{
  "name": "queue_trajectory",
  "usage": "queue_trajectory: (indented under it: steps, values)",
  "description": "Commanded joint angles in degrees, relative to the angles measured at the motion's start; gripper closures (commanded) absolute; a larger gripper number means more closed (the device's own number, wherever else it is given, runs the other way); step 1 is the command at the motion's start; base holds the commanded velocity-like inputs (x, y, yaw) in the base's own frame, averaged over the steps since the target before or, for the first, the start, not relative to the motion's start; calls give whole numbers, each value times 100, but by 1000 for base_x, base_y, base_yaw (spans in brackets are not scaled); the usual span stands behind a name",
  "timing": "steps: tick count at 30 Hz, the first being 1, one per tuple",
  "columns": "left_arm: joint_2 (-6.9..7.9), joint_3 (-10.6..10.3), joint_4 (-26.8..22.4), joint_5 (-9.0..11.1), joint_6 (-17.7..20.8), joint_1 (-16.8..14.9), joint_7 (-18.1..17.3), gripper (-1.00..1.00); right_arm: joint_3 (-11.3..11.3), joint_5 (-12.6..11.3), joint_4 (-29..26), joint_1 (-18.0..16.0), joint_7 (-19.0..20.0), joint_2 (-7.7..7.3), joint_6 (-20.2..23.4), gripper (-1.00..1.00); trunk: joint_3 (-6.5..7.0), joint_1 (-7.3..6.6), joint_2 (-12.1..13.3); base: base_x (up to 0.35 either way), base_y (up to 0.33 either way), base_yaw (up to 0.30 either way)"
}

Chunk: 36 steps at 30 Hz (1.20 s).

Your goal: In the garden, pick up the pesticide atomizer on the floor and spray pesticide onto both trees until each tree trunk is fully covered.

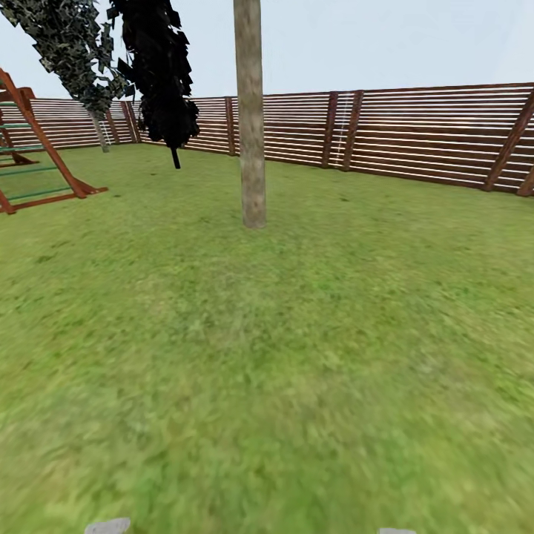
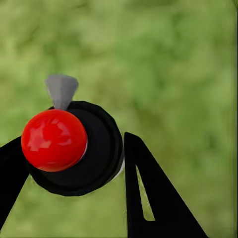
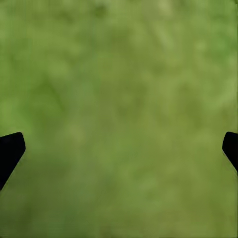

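Left claw [image 2: 74,163] grips the atomizer [image 2: 74,148], red cap up, over grass; right claw [image 3: 119,144] hangs wide and empty. Trunk [image 1: 251,126] stands at twelve o'clock, seemingly bare of specks; roll close, then aim the nozzle squarely.

The floor [image 1: 297,356] is green grass. A pale mottled tree trunk [image 1: 251,133] rises from it; a red-brown climbing frame [image 1: 33,152] stands at its left edge.
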Motion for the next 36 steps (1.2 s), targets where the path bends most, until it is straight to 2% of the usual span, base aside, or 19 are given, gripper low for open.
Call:
queue_trajectory:
  steps: [1,36]
  values:
    - [0,10,5,42,-18,-3,-11,100,51,-53,3,-3,-11,0,-15,-100,-5,3,-2,337,0,0]
    - [0,10,-21,42,-26,57,-17,100,51,-53,3,-3,-11,0,-15,-100,-5,3,-2,337,0,0]
